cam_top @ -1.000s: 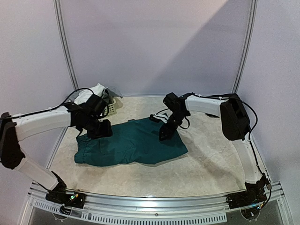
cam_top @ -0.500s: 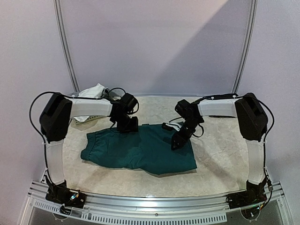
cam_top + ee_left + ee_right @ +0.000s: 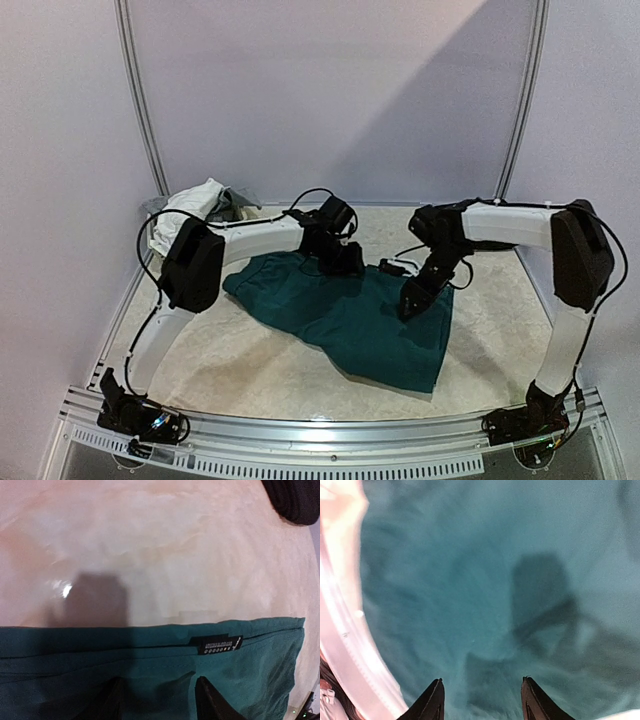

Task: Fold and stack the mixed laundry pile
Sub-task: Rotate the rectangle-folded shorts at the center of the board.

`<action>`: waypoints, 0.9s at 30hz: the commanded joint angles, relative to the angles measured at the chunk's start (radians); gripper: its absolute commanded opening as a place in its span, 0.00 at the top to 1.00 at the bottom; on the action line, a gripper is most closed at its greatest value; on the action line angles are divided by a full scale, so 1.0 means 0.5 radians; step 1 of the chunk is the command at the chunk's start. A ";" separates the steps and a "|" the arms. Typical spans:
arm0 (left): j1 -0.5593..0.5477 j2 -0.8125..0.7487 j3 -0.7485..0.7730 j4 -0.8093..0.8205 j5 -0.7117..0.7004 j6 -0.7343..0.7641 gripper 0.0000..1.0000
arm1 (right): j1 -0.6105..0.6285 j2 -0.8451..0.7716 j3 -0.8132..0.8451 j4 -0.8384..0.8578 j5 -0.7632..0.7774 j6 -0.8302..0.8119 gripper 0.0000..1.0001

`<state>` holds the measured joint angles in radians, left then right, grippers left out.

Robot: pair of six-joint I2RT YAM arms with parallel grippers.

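The dark teal-green shorts (image 3: 350, 320) lie spread at the table's middle, slanting toward the front right. My left gripper (image 3: 340, 262) is down on their far edge. In the left wrist view (image 3: 159, 692) its fingers stand apart over the teal fabric (image 3: 150, 665), near a small black label (image 3: 220, 644). My right gripper (image 3: 413, 302) is on the shorts' right part. In the right wrist view (image 3: 482, 697) its fingers stand apart over creased teal fabric (image 3: 485, 580). A white cloth (image 3: 185, 205) lies bunched at the back left corner. I cannot see the black trousers.
The pale marbled table (image 3: 250, 370) shows bare around the shorts. Something grey (image 3: 235, 203) sits beside the white cloth. White walls and metal posts close the back and sides. A dark shape (image 3: 295, 500) fills the left wrist view's top right corner.
Both grippers have moved to the right and the shorts have slid and turned with them, from the left half toward the middle and front right. The left arm now reaches further across.
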<state>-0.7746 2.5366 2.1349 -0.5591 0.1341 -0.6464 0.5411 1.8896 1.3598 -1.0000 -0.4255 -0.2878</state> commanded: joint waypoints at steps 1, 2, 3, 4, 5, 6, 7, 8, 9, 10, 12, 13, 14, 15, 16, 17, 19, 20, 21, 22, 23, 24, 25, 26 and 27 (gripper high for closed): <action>-0.114 0.308 0.399 -0.014 0.249 0.074 0.51 | -0.171 -0.307 0.085 -0.227 -0.121 -0.124 0.46; -0.129 0.375 0.526 -0.027 0.259 0.097 0.51 | -0.215 -0.346 0.092 -0.243 -0.111 -0.156 0.46; -0.141 0.445 0.675 -0.034 0.270 0.117 0.51 | -0.253 -0.391 0.094 -0.242 -0.072 -0.191 0.46; -0.149 0.498 0.803 -0.036 0.283 0.138 0.51 | -0.290 -0.424 0.091 -0.234 -0.021 -0.211 0.46; -0.153 0.536 0.905 -0.028 0.291 0.154 0.51 | -0.330 -0.463 0.086 -0.215 0.019 -0.239 0.45; -0.158 0.539 0.965 -0.012 0.292 0.177 0.50 | -0.394 -0.486 0.082 -0.198 0.052 -0.256 0.44; -0.161 0.502 0.977 0.003 0.285 0.215 0.49 | -0.443 -0.489 0.078 -0.175 0.081 -0.291 0.42; -0.168 0.428 0.947 0.005 0.244 0.266 0.48 | -0.486 -0.486 0.071 -0.150 0.111 -0.317 0.40; -0.176 0.330 0.879 -0.005 0.168 0.336 0.47 | -0.528 -0.475 0.063 -0.124 0.147 -0.338 0.39; -0.187 0.191 0.775 -0.013 0.064 0.403 0.45 | -0.561 -0.451 0.056 -0.103 0.177 -0.379 0.39; -0.209 -0.132 0.443 0.047 -0.159 0.490 0.43 | -0.609 -0.383 0.041 -0.054 0.246 -0.433 0.38; -0.214 -0.315 0.223 0.095 -0.246 0.484 0.42 | -0.628 -0.349 0.030 -0.033 0.256 -0.447 0.38; -0.215 -0.541 -0.076 0.142 -0.394 0.440 0.40 | -0.643 -0.326 0.024 -0.013 0.256 -0.463 0.38; -0.213 -0.694 -0.276 0.188 -0.464 0.382 0.38 | -0.648 -0.296 0.016 0.008 0.253 -0.469 0.38; -0.212 -0.834 -0.472 0.202 -0.545 0.301 0.38 | -0.652 -0.283 0.008 0.027 0.246 -0.470 0.37; -0.212 -0.945 -0.627 0.198 -0.603 0.236 0.38 | -0.653 -0.272 0.001 0.051 0.232 -0.466 0.38; -0.209 -1.130 -0.914 0.154 -0.718 0.120 0.38 | -0.653 -0.262 -0.010 0.090 0.222 -0.460 0.37; -0.207 -1.207 -1.032 0.126 -0.756 0.069 0.38 | -0.653 -0.256 -0.008 0.100 0.222 -0.458 0.37; -0.202 -1.275 -1.153 0.113 -0.784 0.017 0.37 | -0.653 -0.248 -0.001 0.104 0.224 -0.460 0.37; -0.196 -1.328 -1.271 0.134 -0.790 -0.033 0.35 | -0.654 -0.227 0.004 0.106 0.227 -0.466 0.37; -0.183 -1.379 -1.373 0.156 -0.791 -0.090 0.33 | -0.654 -0.211 0.014 0.103 0.229 -0.472 0.37; -0.166 -1.420 -1.470 0.174 -0.798 -0.151 0.29 | -0.656 -0.187 0.025 0.094 0.233 -0.483 0.34; -0.141 -1.457 -1.559 0.227 -0.782 -0.210 0.28 | -0.656 -0.146 0.042 0.071 0.234 -0.492 0.31; -0.111 -1.493 -1.655 0.295 -0.749 -0.260 0.26 | -0.656 -0.121 0.061 0.048 0.229 -0.499 0.30; -0.082 -1.522 -1.771 0.368 -0.723 -0.327 0.24 | -0.658 -0.090 0.070 0.033 0.228 -0.507 0.29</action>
<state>-0.8608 1.7687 1.4281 -0.4282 -0.2096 -0.6674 0.2150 1.7828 1.3663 -0.9741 -0.3164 -0.5182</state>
